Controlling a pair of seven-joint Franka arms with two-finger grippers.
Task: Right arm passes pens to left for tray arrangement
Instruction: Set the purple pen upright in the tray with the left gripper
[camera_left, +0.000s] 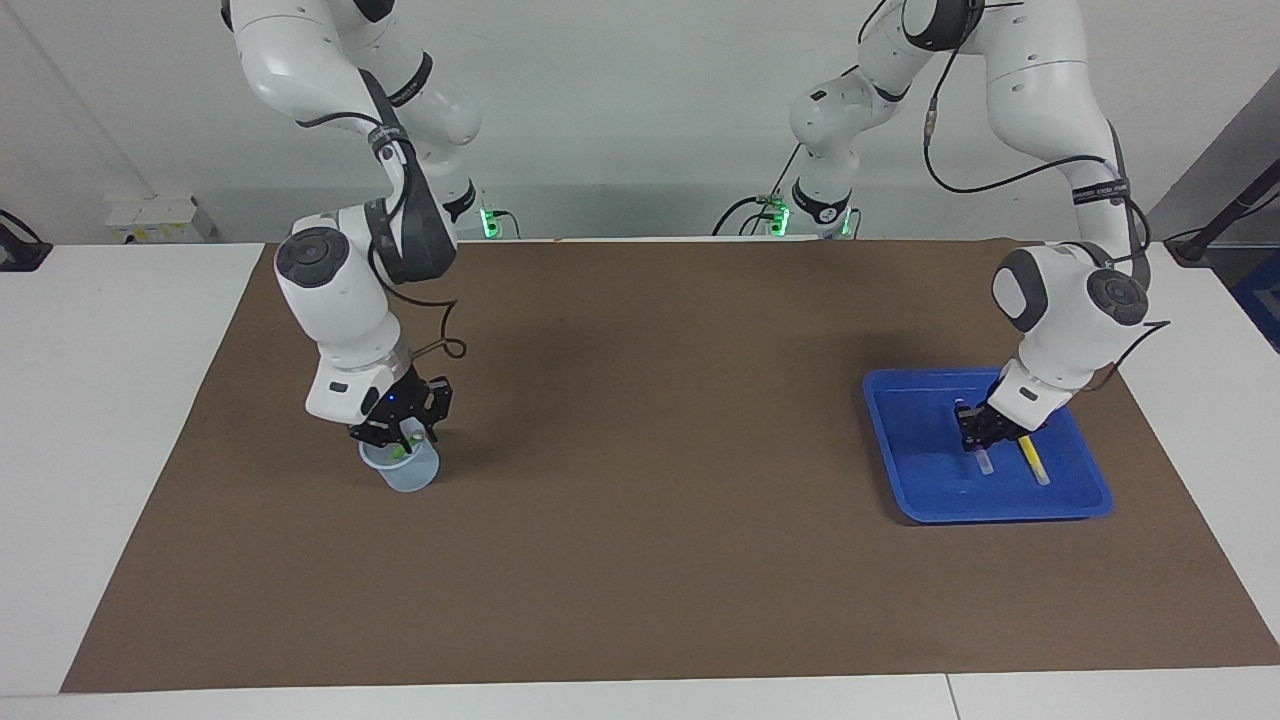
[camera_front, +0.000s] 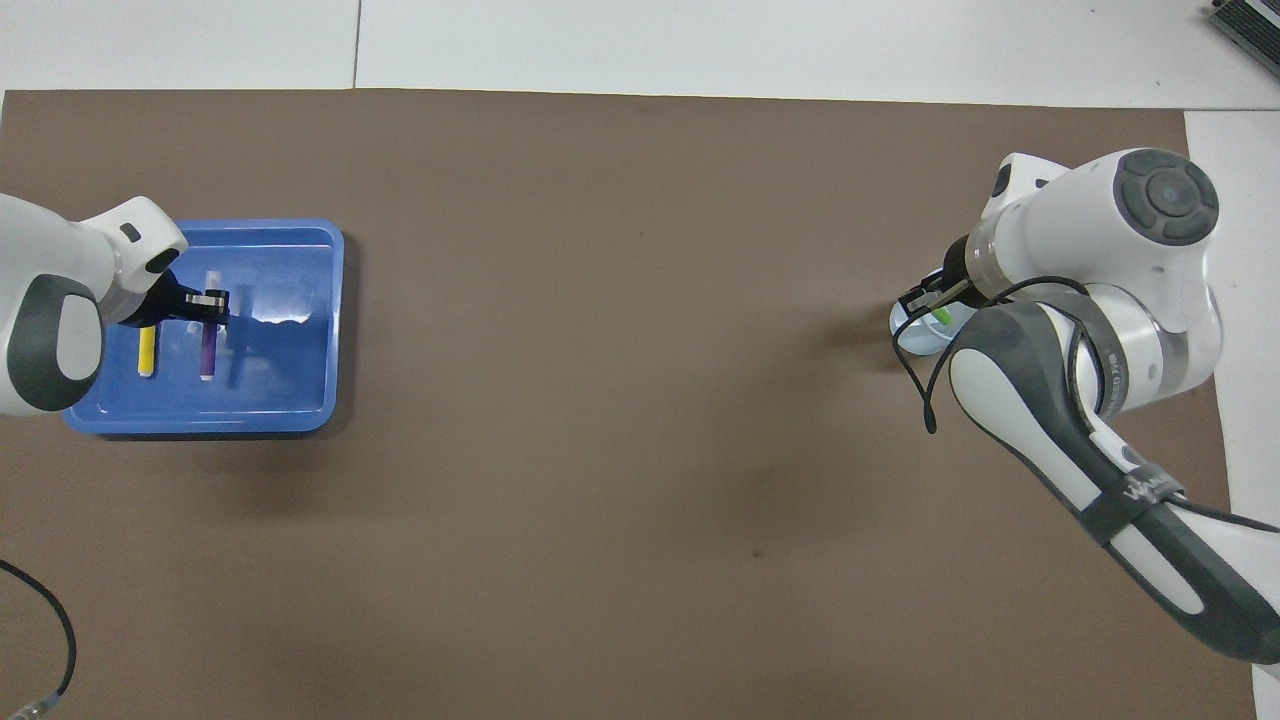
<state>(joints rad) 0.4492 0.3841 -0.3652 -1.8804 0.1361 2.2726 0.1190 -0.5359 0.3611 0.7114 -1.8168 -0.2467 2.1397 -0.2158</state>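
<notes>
Brown mat covers the table (camera_left: 640, 560). Right gripper (camera_left: 402, 432) has let go of the green pen (camera_front: 941, 315) in a translucent cup (camera_left: 405, 470); left gripper (camera_left: 978, 432), clenched on the purple pen (camera_front: 208, 347), sits in the blue tray (camera_left: 900, 480), a yellow pen (camera_left: 1033, 461) alongside at 9 o'clock.

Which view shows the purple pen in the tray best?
The overhead view: the purple pen shows nearly its full length in the blue tray, beside the yellow pen. In the facing view the left gripper covers most of it; only its whitish tip pokes out.

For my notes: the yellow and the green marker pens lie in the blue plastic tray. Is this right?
No. The overhead view shows the yellow marker pen and the purple marker pen in the blue plastic tray; the green one is at the translucent cup.
</notes>
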